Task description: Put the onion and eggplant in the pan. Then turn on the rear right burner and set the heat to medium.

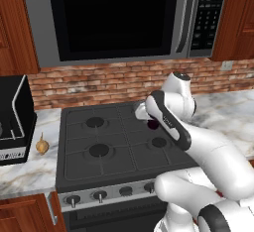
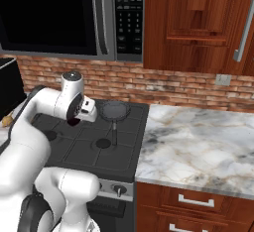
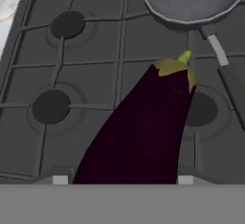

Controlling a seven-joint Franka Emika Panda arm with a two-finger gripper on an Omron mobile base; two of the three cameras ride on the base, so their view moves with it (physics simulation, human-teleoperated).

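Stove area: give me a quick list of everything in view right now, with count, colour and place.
eggplant: one, dark purple with a green stem, held above the stove, stem pointing towards the pan
pan: one, dark grey, black handle, on the rear right burner, nothing in it
onion: one, tan-yellow, on the counter left of the stove
stove: one, dark grey, four black burners, knobs along the front
microwave: one, silver and black, above the stove
black appliance: one, on the counter at far left
counter: marble, white-grey, both sides of the stove
end effector: one, white arm, closed on the eggplant over the stove
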